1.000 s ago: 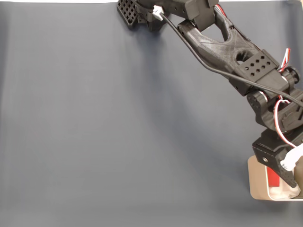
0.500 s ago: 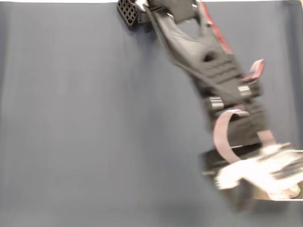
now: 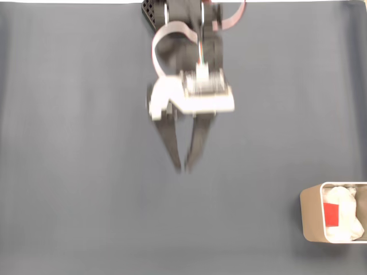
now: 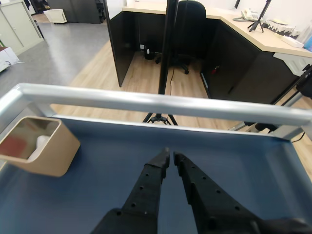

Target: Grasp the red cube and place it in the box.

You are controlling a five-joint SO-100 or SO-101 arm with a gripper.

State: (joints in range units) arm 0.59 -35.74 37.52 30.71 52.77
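The red cube (image 3: 331, 213) lies inside the box (image 3: 310, 216) at the lower right of the fixed view, next to crumpled white lining. My gripper (image 3: 183, 167) hangs over the middle of the blue-grey table, far left of the box, blurred by motion. Its fingers meet at the tips with nothing between them. In the wrist view the gripper (image 4: 169, 158) points at the table's far edge. The box (image 4: 53, 155) stands to its left there, with a red patch of the red cube (image 4: 14, 144) showing inside.
A metal rail (image 4: 161, 103) runs along the table's far edge in the wrist view, with office desks and a tripod beyond. The arm's base (image 3: 172, 14) sits at the top centre of the fixed view.
The arm has swung up and left, away from the box to the table's middle. The red cube stays behind in the box.
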